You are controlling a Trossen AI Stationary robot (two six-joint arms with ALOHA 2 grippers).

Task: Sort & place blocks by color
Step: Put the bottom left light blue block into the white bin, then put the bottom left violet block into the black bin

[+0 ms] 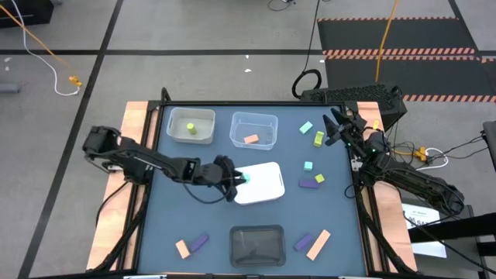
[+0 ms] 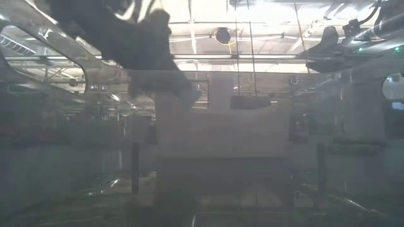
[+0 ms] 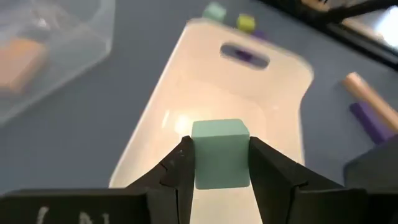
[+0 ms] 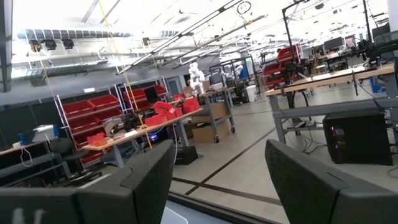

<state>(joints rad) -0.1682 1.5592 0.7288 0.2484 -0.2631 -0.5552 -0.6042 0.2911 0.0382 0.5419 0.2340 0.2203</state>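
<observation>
My left gripper reaches in from the table's left and is shut on a mint-teal cube over the left end of the white tray at the table's middle. My right gripper hangs open and raised near the far right corner, with its wrist view facing the room and nothing between its fingers. A yellow-green block lies in the far left tray. An orange block lies in the clear tray. Other blocks lie loose on the mat. My left gripper pinches the mint-teal cube by two opposite side faces, one finger on each. The fingers slant down from the table's left. The cube sits upright between them above the white tray's floor; whether it touches the floor, I cannot tell.
Right of the white tray lie two mint blocks, two yellow-green ones and a purple one. A dark tray sits at the near edge, flanked by orange and purple blocks.
</observation>
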